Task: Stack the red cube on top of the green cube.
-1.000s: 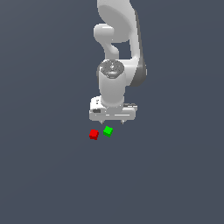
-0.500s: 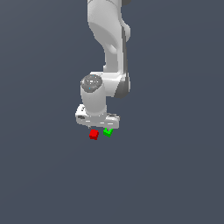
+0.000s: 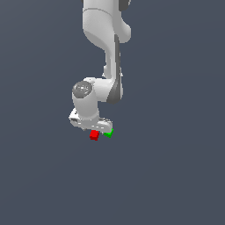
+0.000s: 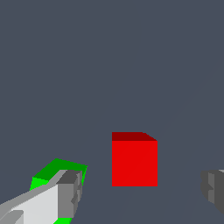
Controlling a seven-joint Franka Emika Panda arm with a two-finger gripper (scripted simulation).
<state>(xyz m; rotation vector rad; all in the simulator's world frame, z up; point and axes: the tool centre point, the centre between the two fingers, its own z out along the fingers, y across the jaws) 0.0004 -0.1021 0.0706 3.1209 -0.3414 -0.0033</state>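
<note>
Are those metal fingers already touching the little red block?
Apart. In the wrist view the red cube sits between the end effector's open fingers, with bare floor visible on both sides.

The floor (image 3: 176,176) is flat and dark blue-gray. It fills the whole scene, plain and smooth, with no marks or lines on it.

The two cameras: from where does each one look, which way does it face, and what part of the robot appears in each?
Exterior view: off the arm, looking slightly down at the grey floor; it shows the white arm, the gripper low over the red cube and the green cube.
Wrist view: on the wrist, facing along the open fingers toward the floor; the red cube lies between them, the green cube partly behind one.
Shared: both cubes and the gripper.
</note>
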